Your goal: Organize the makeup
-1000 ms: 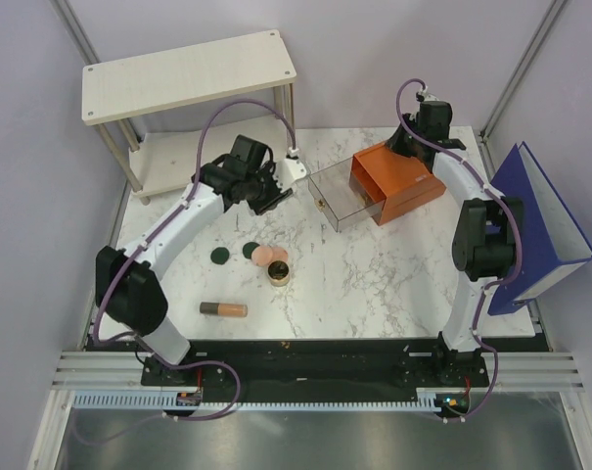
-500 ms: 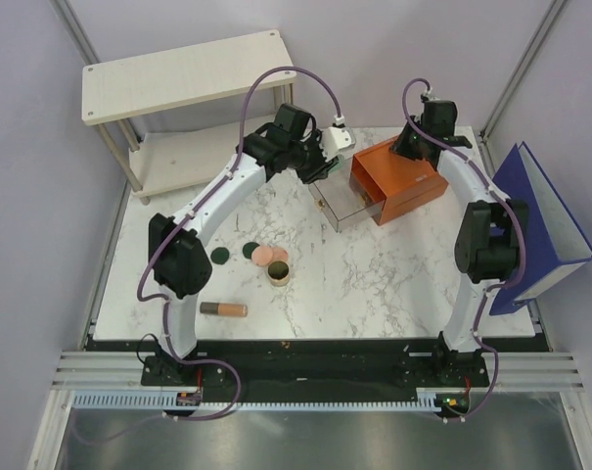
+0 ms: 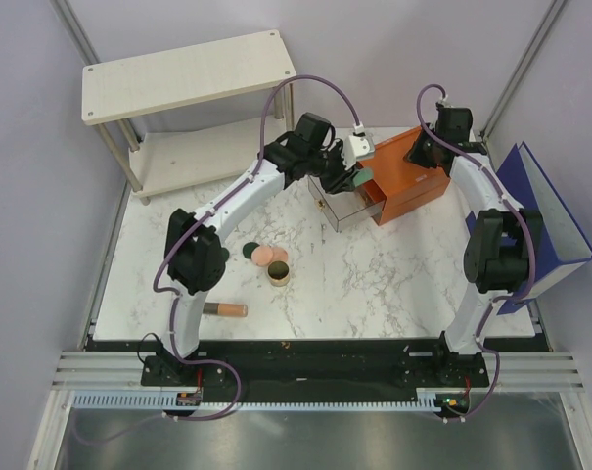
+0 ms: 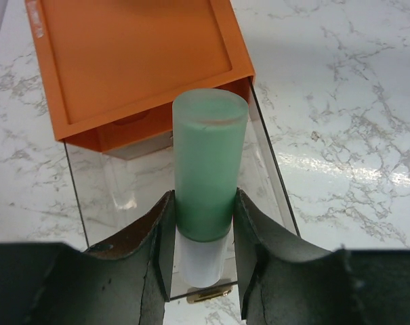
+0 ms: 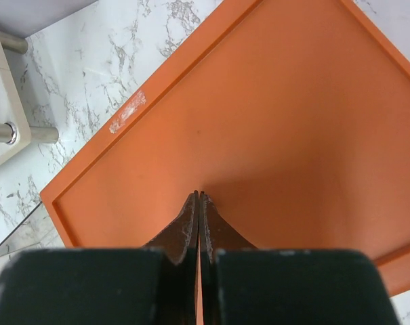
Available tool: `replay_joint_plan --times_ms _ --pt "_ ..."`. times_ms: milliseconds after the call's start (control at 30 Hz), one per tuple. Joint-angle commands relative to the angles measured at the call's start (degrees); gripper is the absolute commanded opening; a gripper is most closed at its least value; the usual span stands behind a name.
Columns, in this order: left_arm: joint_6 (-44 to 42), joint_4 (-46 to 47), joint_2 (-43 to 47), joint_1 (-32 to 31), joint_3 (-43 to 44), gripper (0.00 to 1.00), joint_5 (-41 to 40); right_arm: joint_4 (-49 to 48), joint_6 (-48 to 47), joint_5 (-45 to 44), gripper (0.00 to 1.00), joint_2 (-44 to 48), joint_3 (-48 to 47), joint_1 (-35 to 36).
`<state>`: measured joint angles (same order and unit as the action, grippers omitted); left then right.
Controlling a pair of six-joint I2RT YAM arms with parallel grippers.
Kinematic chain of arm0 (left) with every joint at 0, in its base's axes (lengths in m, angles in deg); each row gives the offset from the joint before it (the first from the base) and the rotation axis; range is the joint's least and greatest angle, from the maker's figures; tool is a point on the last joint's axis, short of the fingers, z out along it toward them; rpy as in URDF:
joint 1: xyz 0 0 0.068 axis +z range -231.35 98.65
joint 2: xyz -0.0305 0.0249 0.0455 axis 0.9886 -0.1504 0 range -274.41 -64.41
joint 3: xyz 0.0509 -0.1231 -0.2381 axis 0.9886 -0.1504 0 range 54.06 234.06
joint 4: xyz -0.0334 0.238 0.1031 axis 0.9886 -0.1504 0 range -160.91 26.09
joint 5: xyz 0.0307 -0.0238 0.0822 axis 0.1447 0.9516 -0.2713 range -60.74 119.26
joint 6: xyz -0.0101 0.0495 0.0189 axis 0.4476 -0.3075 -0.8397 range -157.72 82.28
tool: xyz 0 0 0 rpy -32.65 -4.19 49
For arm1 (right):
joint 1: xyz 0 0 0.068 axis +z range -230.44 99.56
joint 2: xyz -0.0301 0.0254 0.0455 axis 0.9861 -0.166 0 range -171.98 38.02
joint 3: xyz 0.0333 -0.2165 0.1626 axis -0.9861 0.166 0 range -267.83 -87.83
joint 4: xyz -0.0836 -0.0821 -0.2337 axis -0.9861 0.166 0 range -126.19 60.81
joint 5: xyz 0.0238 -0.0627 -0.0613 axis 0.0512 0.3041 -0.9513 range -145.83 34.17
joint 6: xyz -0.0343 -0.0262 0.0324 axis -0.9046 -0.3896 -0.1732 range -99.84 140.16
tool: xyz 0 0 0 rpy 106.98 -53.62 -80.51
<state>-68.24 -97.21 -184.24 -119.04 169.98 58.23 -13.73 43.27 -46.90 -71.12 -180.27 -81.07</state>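
**Left jaws:** grasping the mint-green tube (image 4: 210, 169), clamped on its lower green part. The tube's white cap lies nearest between the jaws, and its green end points away from them.
**Directly beneath and ahead of the left jaws:** a clear drawer (image 4: 272, 176), standing open from the orange box (image 4: 133, 54), which lies farther ahead.
**Right jaws:** clenched on nothing, tips together at the orange box's top panel; whether they touch it cannot be told.
**Well behind the left jaws, on the tabletop (image 3: 374, 284):**
- a dark green disc (image 3: 249, 251)
- peach-pink discs (image 3: 264, 257) just beside it
- a gold-rimmed jar (image 3: 278, 272)
- a tan tube (image 3: 225, 309), the farthest back
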Motion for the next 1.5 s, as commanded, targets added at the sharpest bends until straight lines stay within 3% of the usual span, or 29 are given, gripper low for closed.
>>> replay_joint_plan --times_ms 0,167,400,667,833,1067,1133,1300,1467 --pt "2.84 4.73 -0.76 -0.1 1.42 0.02 4.25 7.42 -2.46 -4.0 0.0 -0.02 3.67 -1.05" --pt "2.66 4.74 -1.63 -0.28 0.01 0.13 3.55 7.86 -2.99 -4.53 0.0 0.16 4.46 -1.31" --pt "2.31 4.73 -2.95 -0.36 -1.3 0.39 2.84 8.04 -3.25 -4.36 0.0 -0.02 5.08 -1.66" --pt "1.26 4.73 -4.01 -0.36 -2.63 0.54 1.88 8.3 -3.43 -3.66 0.0 -0.28 5.26 -2.19" --pt "1.87 4.73 -4.53 -0.45 -1.4 0.74 2.06 8.39 -3.34 -3.13 0.0 -0.54 5.34 -2.28" --pt "-0.58 3.6 0.11 -0.8 1.69 0.76 -4.79 8.39 -3.43 -2.51 0.0 -1.07 5.69 -2.45" --pt "-5.67 3.42 5.46 -0.8 -1.55 0.77 -8.73 8.39 -3.43 -2.51 0.0 -1.16 5.7 -2.37" --pt "-20.86 -0.79 17.86 -0.54 -20.79 0.86 -14.2 8.92 -3.6 -2.69 0.0 -1.77 4.47 -2.54" --pt "-23.97 -8.44 28.75 1.39 -37.39 0.86 -18.51 8.92 -3.51 -2.25 0.0 -2.13 4.73 -2.54"
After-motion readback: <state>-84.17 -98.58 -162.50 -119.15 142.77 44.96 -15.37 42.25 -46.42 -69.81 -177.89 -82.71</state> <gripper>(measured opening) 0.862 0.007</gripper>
